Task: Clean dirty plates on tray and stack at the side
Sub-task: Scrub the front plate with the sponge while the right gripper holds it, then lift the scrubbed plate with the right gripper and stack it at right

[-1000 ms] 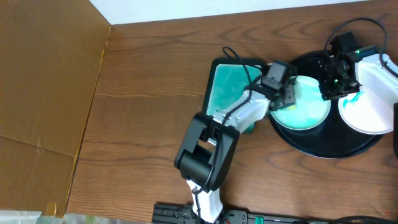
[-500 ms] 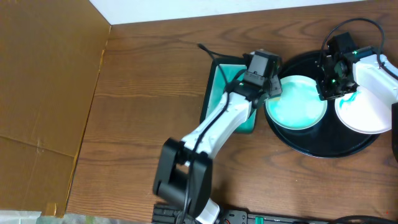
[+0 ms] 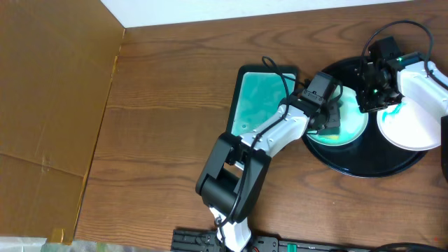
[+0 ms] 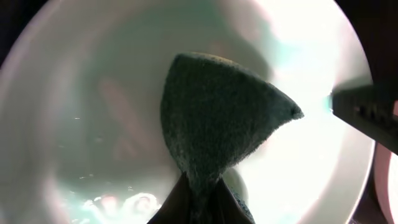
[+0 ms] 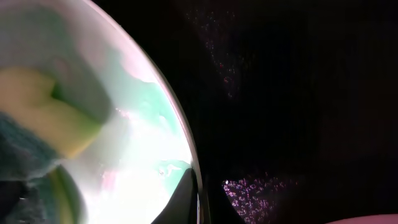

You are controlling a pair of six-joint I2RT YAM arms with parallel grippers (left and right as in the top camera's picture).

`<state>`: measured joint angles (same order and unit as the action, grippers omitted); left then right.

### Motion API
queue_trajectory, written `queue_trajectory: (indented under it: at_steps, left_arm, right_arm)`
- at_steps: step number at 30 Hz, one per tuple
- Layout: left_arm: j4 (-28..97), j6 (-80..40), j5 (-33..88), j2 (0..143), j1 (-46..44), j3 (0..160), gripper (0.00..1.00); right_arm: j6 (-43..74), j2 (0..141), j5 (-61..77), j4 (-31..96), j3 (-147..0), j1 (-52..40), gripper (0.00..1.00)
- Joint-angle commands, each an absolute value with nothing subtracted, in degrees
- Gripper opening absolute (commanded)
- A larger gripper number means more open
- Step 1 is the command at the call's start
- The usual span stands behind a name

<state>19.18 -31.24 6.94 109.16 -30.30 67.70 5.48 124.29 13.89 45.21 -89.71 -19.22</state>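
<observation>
The left claw (image 4: 198,202) was clenched on a dark sponge (image 4: 217,118), which was pressed onto the plate (image 3: 352,127) to wipe its smear. The right claw (image 5: 198,199) appeared to pinch that plate's rim, probably to stop it sliding on the black tray (image 3: 364,166). A second plate (image 3: 413,129) lay just beside it. The teal dish (image 3: 255,98) sat on the counter (image 3: 168,105), partly beneath the left arm.

Overhead view even and sharp, soft shadows on the surface (image 3: 161,140), left wrist view glaring white across the plate (image 4: 305,168), right wrist view blurred, tray (image 5: 298,93) nearly black.
</observation>
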Motion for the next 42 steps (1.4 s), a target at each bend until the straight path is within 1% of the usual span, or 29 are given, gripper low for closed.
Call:
queue_trajectory:
  at_steps: [1,4,6,16,20,24,26,30,33,34,40,42]
  left_arm:
    - [21.0,-31.3,-6.4,108.4,-29.6,67.3,0.07]
    - [23.4,-31.3,-14.3,106.2,-29.6,67.3,0.07]
    - [24.2,-31.2,-16.4,103.3,-29.6,67.3,0.07]
    - [25.1,-31.1,-15.7,83.1,-29.1,67.3,0.07]
    - [28.9,-31.1,-15.7,78.3,-23.8,67.3,0.07]
    - [33.7,-34.0,-15.7,77.6,-17.2,67.3,0.07]
    - [35.7,-35.8,-15.5,77.6,-14.5,67.3,0.07]
    - [38.0,-35.9,-14.1,77.6,-9.3,67.3,0.07]
    - [39.4,-35.9,-12.6,77.6,-7.3,67.3,0.07]
    - [40.0,-35.8,-12.7,77.6,-6.9,67.3,0.07]
    - [40.3,-35.6,-12.7,77.6,-6.2,67.1,0.07]
    - [40.3,-35.6,-12.7,77.6,-6.2,67.1,0.07]
  right_arm:
    - [5.5,127.0,10.5,46.4,-88.4,-19.9,0.01]
    - [5.5,127.0,8.6,47.7,-89.1,-19.9,0.01]
    - [5.2,127.0,7.9,48.4,-89.8,-19.9,0.01]
    - [0.6,126.8,7.7,53.7,-97.5,-21.1,0.01]
    - [0.1,123.9,-5.2,58.0,-102.3,-24.0,0.01]
    - [0.1,118.9,-19.7,58.1,-102.5,-27.5,0.01]
    - [0.1,116.8,-24.9,58.0,-102.5,-28.9,0.01]
    - [-2.1,111.5,-41.4,57.4,-102.5,-33.0,0.01]
    - [-3.0,109.3,-52.8,55.9,-102.5,-35.5,0.01]
    - [-5.0,108.7,-56.0,55.0,-102.5,-36.6,0.01]
    - [-17.7,108.2,-66.0,53.3,-102.5,-41.6,0.01]
    - [-19.6,108.2,-69.2,52.7,-102.5,-42.9,0.01]
